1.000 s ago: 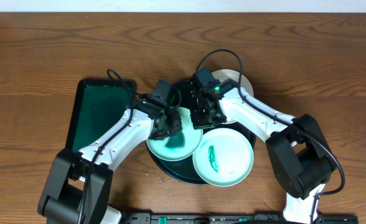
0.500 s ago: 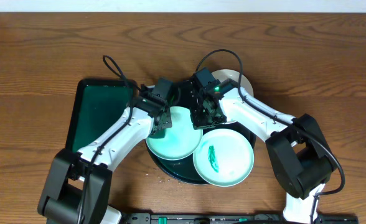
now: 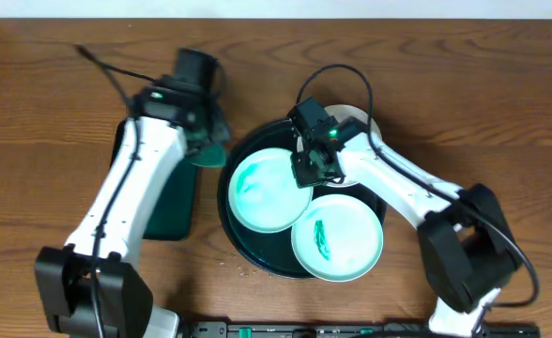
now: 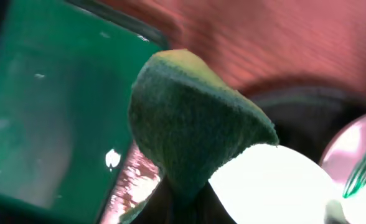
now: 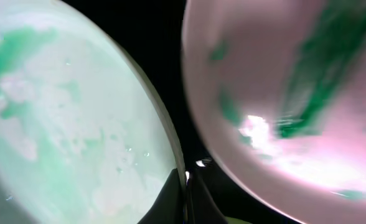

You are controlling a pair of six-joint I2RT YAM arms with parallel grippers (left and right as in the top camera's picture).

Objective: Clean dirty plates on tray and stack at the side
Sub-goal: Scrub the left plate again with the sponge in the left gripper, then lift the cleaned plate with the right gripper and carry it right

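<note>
The black tray [image 3: 234,235] holds three plates. The left plate [image 3: 267,191] has faint green smears; it fills the left of the right wrist view [image 5: 71,118]. My right gripper [image 3: 306,169] is shut on its right rim [image 5: 178,168]. The front plate [image 3: 342,235] has a green smear and also shows in the right wrist view [image 5: 295,93]. A third plate [image 3: 365,122] lies at the back right of the tray, mostly hidden by the arm. My left gripper [image 3: 206,141] is shut on the green sponge [image 4: 189,118], held over the right edge of the green rectangular tray [image 3: 149,178].
The dark-green rectangular tray [image 4: 40,112] lies left of the black tray. Bare wood tabletop [image 3: 483,103] spreads at the right, back and far left. Cables loop above both arms.
My left gripper has lifted the sponge off the left plate and swung it back and left to the green tray. The right gripper stays shut on the plate rim.
</note>
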